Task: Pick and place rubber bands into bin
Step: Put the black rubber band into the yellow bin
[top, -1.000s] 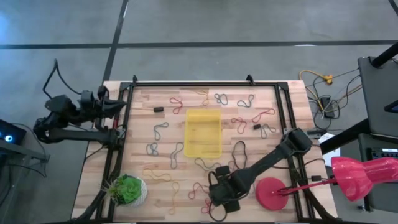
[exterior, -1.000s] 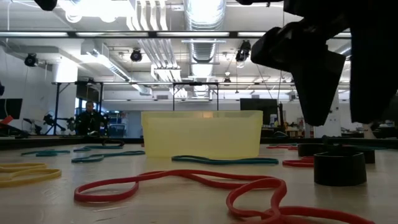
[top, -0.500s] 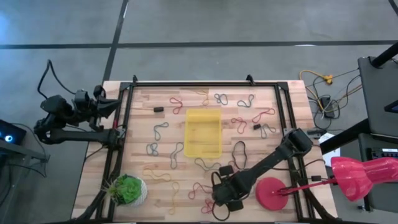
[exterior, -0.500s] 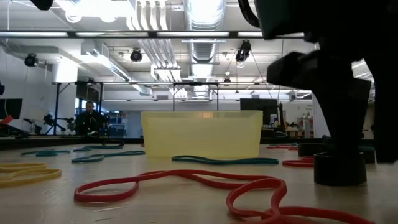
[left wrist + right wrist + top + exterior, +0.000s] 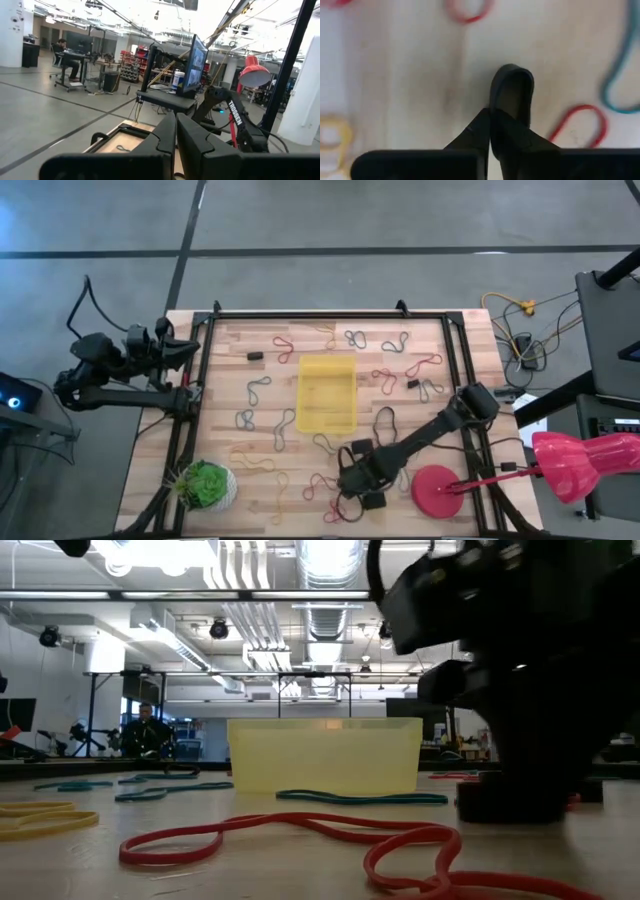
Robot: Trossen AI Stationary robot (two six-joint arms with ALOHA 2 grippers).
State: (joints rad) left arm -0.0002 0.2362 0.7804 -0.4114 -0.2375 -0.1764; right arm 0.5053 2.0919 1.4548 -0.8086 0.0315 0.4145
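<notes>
Overhead, table-level (both showing bin [image 5: 327, 393]), two wrists.

The right arm [image 5: 440, 430] reaches from its base at the bench's right edge diagonally toward the near middle, its forearm stretched low over the surface. Its wrist bends down, and the right gripper [image 5: 345, 483] points at the bench near the front edge. In the right wrist view its jaws are pressed together at the tips, pinching a black band [image 5: 512, 92] that loops out beyond them.

The left arm [image 5: 110, 375] sits folded off the bench's left edge. The left gripper [image 5: 175, 131] points level toward the right, jaws closed together, holding nothing.
</notes>
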